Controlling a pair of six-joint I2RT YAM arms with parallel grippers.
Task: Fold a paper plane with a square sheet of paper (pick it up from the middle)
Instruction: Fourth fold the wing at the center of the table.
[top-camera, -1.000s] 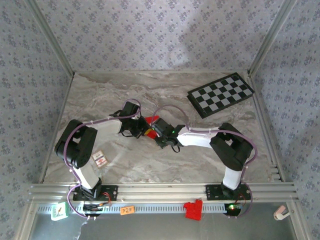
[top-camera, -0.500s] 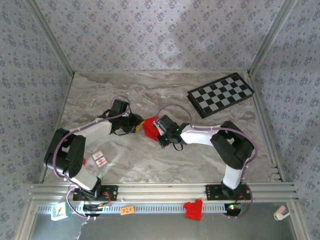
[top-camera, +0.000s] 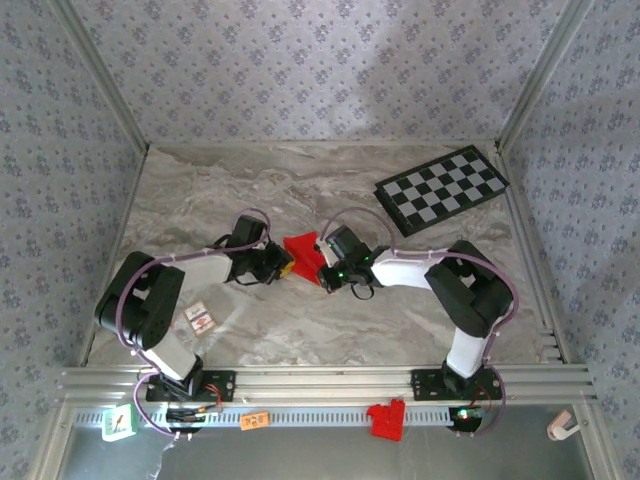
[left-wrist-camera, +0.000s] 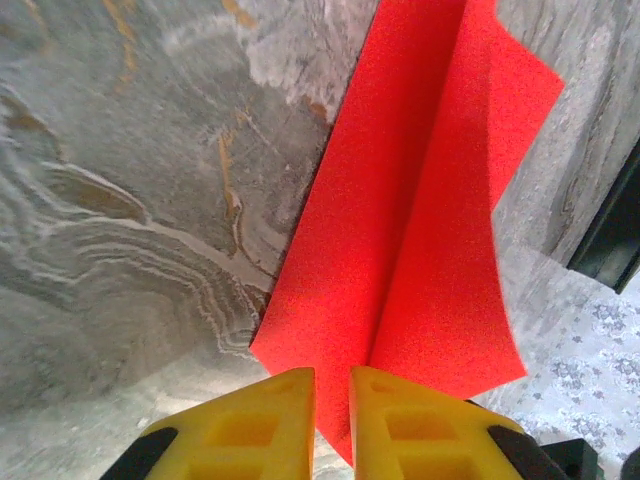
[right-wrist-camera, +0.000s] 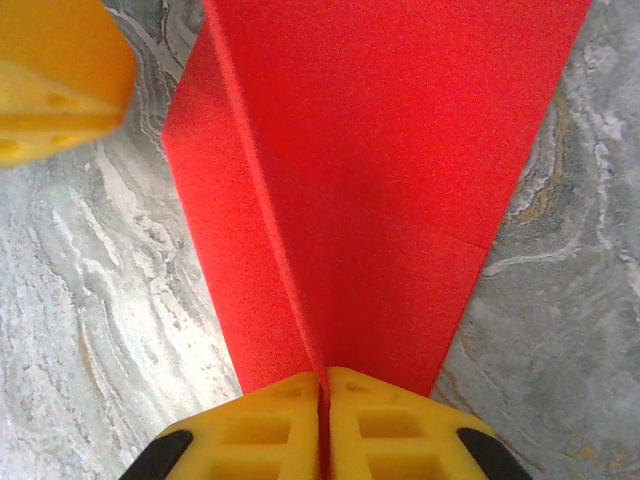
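Observation:
The red sheet of paper (top-camera: 302, 249), folded with a raised centre crease, lies mid-table between both grippers. My right gripper (top-camera: 322, 270) is shut on the near end of that crease (right-wrist-camera: 300, 300), fingertips pressed together at the right gripper (right-wrist-camera: 324, 385). From the left, my left gripper (top-camera: 284, 266) reaches the paper's other end. In the left wrist view the paper (left-wrist-camera: 420, 220) runs away from the left gripper (left-wrist-camera: 332, 385), whose yellow fingers (left-wrist-camera: 270, 410) stand a narrow gap apart with the paper's corner showing in the gap. One left finger (right-wrist-camera: 55, 80) shows beside the paper (right-wrist-camera: 380, 170).
A black-and-white checkered board (top-camera: 442, 188) lies at the back right. A small card (top-camera: 200, 317) rests on the marble table (top-camera: 300, 330) near the left arm. A red plastic bracket (top-camera: 386, 420) and an orange tag (top-camera: 254, 421) sit on the front rail.
The left arm swung out to the left and came back to the paper's left end; its jaws opened slightly. The right gripper closed on the paper and shifted slightly.

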